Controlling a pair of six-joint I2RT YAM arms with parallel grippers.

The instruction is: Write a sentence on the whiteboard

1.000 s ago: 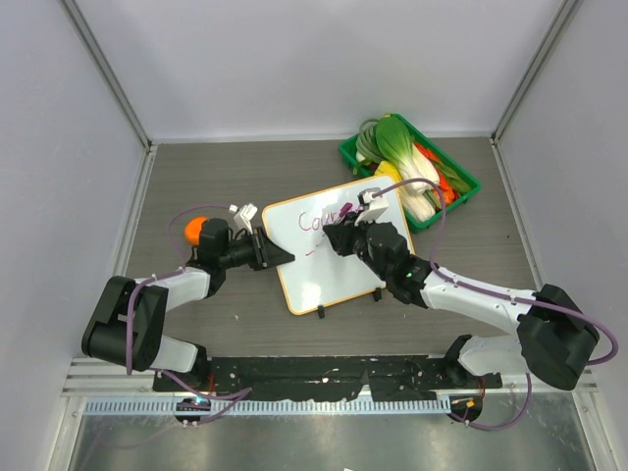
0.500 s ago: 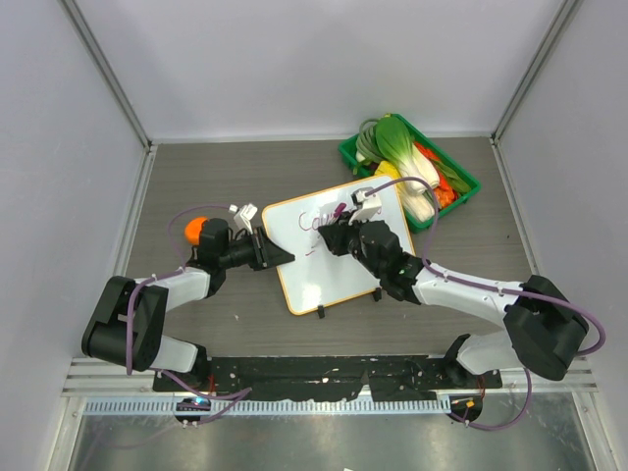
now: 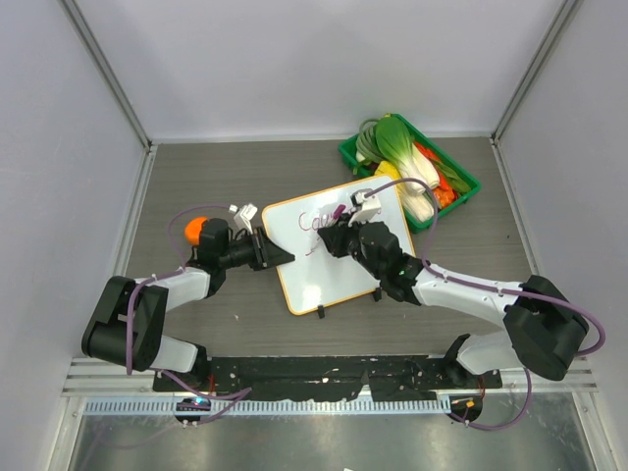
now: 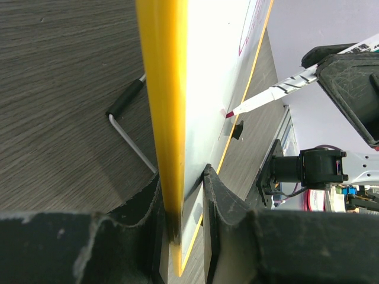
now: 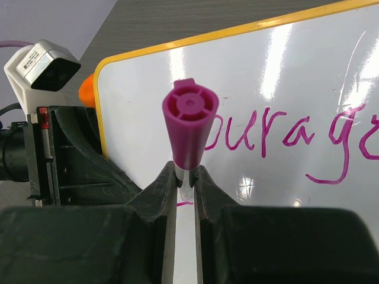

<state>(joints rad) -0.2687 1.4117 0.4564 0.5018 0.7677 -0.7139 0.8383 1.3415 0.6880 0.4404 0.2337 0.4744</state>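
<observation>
The left arm (image 3: 177, 285) sits low and folded, its shoulder at the near left and its forearm running rightward. Its jaws are pinched on the left edge of the small white whiteboard with a thin orange frame (image 3: 314, 280), one finger on each face. The right arm (image 3: 471, 294) stretches from the near right, forearm slanting up and to the left, wrist hanging over the board. Its jaws are closed narrowly on a purple-capped white marker (image 5: 188, 124), cap end toward the wrist camera, tip at the board's face.
</observation>
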